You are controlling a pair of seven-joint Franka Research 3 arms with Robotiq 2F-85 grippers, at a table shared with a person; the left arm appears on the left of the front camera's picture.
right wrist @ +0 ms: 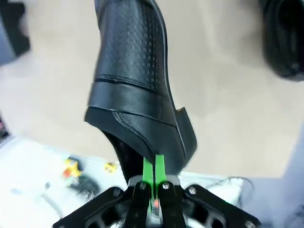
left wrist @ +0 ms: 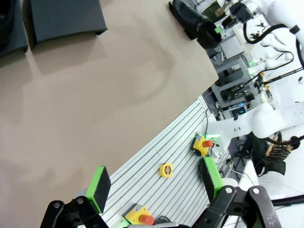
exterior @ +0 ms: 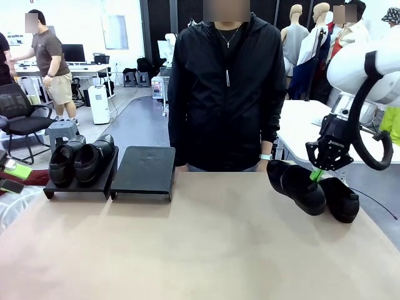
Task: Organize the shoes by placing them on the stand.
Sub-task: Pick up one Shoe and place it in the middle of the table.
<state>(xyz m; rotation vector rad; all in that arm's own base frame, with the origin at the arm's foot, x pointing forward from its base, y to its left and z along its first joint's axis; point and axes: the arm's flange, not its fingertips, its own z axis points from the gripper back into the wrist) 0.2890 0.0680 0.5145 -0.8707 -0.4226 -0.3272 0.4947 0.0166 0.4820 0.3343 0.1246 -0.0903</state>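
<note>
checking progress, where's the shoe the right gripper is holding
Front view, right side of the table: the shoe is pinched at its rim by the right gripper, just left of another shoe.

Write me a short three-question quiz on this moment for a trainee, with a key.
1. True or false: the right gripper is shut on the heel end of a shoe.
2. Multiple choice: how many shoes sit on the left stand? A one, B two, C four.
3. Fill in: the left gripper has its jaws ____.
Key: 1 true; 2 B; 3 open.
</note>
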